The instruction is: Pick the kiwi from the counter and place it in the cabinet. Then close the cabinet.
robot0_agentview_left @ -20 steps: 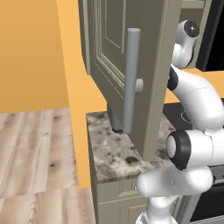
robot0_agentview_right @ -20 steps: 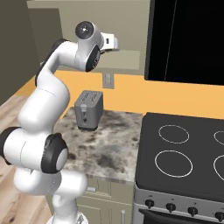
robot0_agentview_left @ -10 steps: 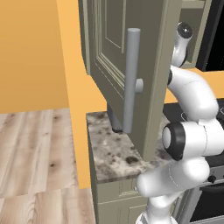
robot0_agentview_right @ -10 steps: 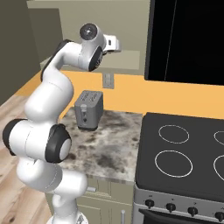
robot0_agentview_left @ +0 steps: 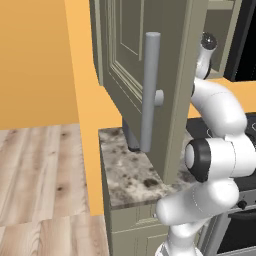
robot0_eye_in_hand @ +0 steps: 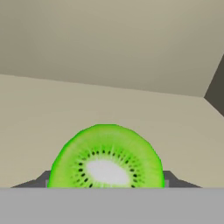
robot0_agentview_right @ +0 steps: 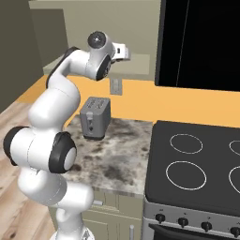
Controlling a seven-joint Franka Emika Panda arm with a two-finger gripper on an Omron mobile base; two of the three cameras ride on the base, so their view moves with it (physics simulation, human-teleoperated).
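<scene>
You've got nothing to read here: no lettering, brand, number or sign on the cabinet (robot0_agentview_left: 150, 75) door, the toaster (robot0_agentview_right: 95, 117), the stovetop (robot0_agentview_right: 197, 164) with its plain ring marks, the wall outlet (robot0_agentview_right: 115, 86), or the kiwi (robot0_eye_in_hand: 106, 159).

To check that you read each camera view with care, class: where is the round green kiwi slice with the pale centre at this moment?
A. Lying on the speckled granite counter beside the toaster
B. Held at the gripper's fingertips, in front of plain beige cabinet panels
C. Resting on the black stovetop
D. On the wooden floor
B: in the hand view the round green kiwi slice sits just above the fingertips, with the olive-beige cabinet interior behind it.
</scene>
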